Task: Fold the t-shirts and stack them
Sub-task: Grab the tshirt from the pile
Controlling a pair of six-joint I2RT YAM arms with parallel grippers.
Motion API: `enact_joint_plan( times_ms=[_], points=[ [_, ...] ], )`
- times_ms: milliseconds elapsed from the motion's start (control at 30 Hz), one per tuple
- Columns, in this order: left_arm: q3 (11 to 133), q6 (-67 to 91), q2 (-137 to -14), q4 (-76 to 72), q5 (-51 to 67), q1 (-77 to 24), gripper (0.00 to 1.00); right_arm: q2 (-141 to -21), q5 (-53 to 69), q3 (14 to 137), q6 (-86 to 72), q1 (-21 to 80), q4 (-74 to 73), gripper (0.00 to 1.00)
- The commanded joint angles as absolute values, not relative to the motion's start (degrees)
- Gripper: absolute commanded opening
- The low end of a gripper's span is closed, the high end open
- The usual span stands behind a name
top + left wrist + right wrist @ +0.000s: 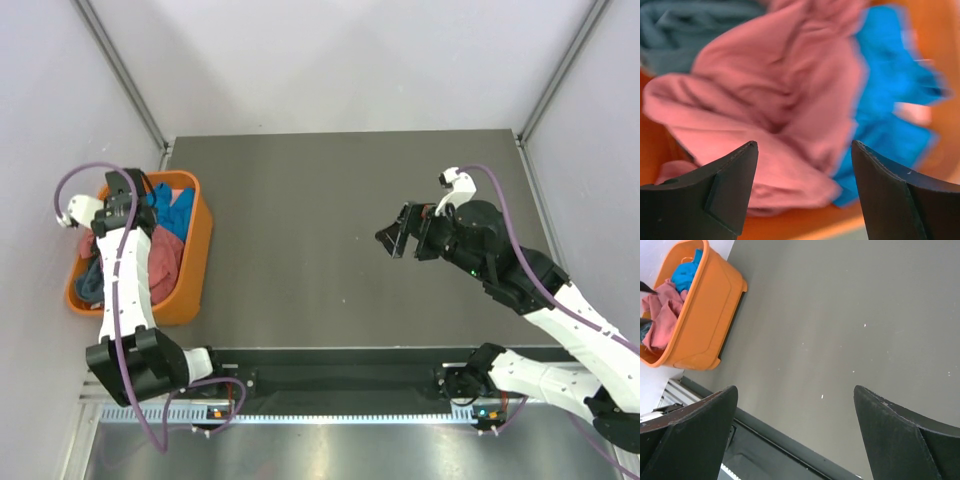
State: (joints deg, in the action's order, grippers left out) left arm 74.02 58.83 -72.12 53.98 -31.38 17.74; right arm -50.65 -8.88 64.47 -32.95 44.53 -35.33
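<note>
Three t-shirts lie crumpled in an orange tub (192,285) at the table's left edge. They are a salmon-pink one (775,100), a bright blue one (890,85) and a slate grey-blue one (690,30). My left gripper (804,145) hangs open over the tub, close above the pink shirt, with its fingers apart and holding nothing. From above, the left gripper (138,203) sits over the tub's far half. My right gripper (395,238) hovers open and empty over the bare table on the right. In the right wrist view that gripper (795,390) faces the tabletop, with the tub (705,315) far off at the upper left.
The dark grey tabletop (320,220) stretches between the tub and the right arm. A metal rail (330,410) runs along the near edge by the arm bases. Pale walls with metal posts close in the left, right and far sides.
</note>
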Motion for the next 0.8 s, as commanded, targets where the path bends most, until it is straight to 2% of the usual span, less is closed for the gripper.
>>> enact_joint_plan(
  times_ms=[0,100,267,333,367,400,433,500,533,767],
  points=[
    [68.83,61.96,-71.89,49.41,-35.24,19.59,0.81,-49.66,-7.82,65.04,-32.08,44.21,-34.72,1.00],
    [68.90,62.14,-75.49,49.48,-36.04,20.56,0.84,-48.87,-8.70,64.43,-32.69,44.21,-34.37,1.00],
    [69.79,64.07,-82.07,50.98,-37.52,20.74,0.84,-48.60,-8.61,63.63,-34.98,44.21,-33.49,1.00],
    [69.87,63.55,-83.58,50.45,-36.92,20.74,0.66,-49.13,-7.83,63.72,-35.77,44.21,-33.31,1.00],
    [70.57,62.07,-83.67,50.10,-34.39,20.83,0.47,-49.22,-7.56,63.81,-35.86,44.21,-33.31,1.00],
    [70.58,60.83,-83.50,49.31,-32.89,20.74,0.19,-49.57,-7.04,63.90,-36.03,44.21,-33.31,1.00],
    [70.58,58.21,-82.63,46.96,-31.48,20.74,0.09,-49.83,-6.94,63.98,-36.30,44.21,-33.31,1.00],
    [71.10,55.74,-80.96,44.75,-27.18,20.83,0.01,-50.27,-6.94,63.98,-36.56,44.21,-33.31,1.00],
    [71.71,53.37,-79.21,43.95,-25.51,20.74,0.00,-50.36,-7.03,63.98,-36.82,44.21,-33.31,1.00],
    [80.49,46.94,-70.14,32.97,-12.93,20.65,0.00,-52.12,-6.94,64.07,-37.71,44.21,-33.05,1.00]
  ],
)
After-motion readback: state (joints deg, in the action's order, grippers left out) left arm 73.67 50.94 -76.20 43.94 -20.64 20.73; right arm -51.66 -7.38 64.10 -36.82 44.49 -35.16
